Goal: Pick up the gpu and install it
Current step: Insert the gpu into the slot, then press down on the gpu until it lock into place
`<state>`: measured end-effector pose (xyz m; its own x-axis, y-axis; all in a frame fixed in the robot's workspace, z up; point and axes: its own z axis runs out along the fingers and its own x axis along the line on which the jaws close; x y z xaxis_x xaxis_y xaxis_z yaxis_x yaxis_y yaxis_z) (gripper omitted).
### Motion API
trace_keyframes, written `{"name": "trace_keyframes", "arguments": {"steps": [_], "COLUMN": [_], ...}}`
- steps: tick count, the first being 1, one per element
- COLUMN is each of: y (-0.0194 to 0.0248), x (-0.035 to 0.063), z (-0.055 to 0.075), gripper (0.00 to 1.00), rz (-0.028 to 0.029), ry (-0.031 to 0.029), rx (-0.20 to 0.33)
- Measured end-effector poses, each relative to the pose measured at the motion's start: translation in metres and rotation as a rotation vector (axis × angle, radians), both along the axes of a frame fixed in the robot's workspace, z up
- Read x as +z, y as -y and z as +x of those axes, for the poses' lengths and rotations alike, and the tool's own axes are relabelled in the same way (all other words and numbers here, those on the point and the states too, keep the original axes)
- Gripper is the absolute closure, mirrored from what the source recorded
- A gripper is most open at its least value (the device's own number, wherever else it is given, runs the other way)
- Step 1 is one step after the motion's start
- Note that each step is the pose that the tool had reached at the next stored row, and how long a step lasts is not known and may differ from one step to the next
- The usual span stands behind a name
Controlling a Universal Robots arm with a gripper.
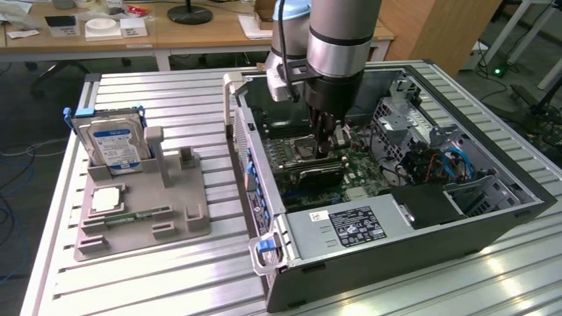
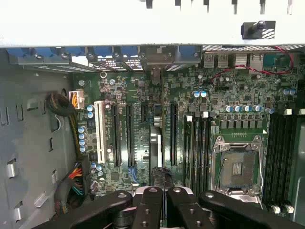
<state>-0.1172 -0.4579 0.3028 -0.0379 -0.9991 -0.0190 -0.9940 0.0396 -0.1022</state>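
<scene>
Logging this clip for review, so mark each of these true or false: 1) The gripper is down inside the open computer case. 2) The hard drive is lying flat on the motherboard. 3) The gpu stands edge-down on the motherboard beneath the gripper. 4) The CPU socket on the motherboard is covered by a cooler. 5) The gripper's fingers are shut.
1) True: the gripper is inside the computer case.
2) False: the hard drive stands upright in the grey holder outside the case.
3) True: the gpu sits upright on the motherboard.
4) False: the CPU socket is open and bare.
5) True.
</scene>
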Motion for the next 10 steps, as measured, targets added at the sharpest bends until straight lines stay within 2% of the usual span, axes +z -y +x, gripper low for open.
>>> {"name": "trace_keyframes", "arguments": {"steps": [10], "y": [0.0000], "x": [0.0000], "z": [0.0000], "gripper": [0.90], "rz": [0.0000], "ry": [0.0000], "rx": [0.000]}}
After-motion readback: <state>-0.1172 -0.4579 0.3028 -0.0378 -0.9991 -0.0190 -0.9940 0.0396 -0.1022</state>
